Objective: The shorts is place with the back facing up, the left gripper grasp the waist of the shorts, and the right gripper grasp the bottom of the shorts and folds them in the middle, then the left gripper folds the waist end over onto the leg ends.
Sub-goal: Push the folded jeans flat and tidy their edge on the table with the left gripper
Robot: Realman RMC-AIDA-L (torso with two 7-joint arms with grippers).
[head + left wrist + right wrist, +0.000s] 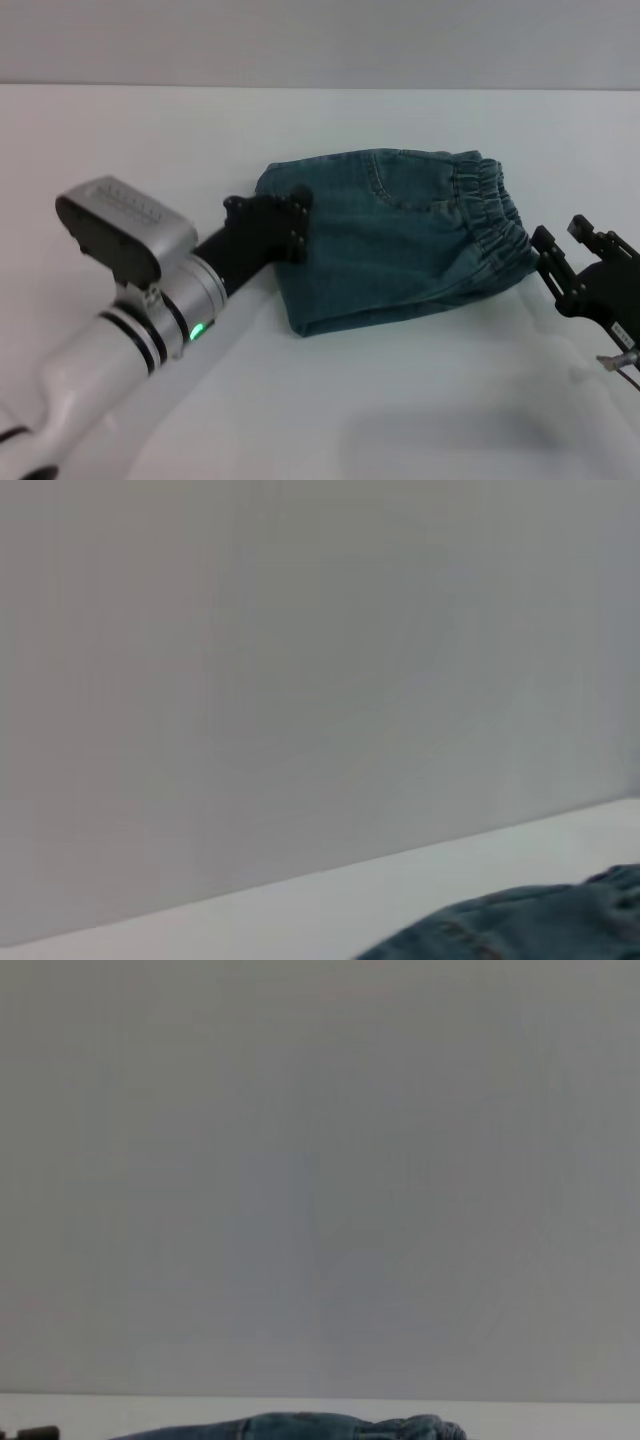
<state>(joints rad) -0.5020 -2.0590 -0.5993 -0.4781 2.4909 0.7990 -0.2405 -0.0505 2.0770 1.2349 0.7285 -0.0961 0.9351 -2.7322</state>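
The left gripper (283, 228), a black pronged claw on a silver-white arm with a green light, sits at about nine o'clock of the garment, touching its left folded edge; whether its prongs are spread or pinching cloth I cannot tell. The shorts (395, 240), faded blue denim, lie near the middle of the white table (420, 400) as a compact, layered bundle, with the ruffled elastic waist (492, 215) turned to three o'clock. By that shape both folds look done, the waist end appearing to lie over the leg ends, which are hidden underneath; what seems left is for the arms to draw clear. The right gripper (580, 272), a black pronged claw, stands just beside the waist at four o'clock, its prongs apparently spread and holding nothing.

Count: one pair of shorts, two grippers, one table.
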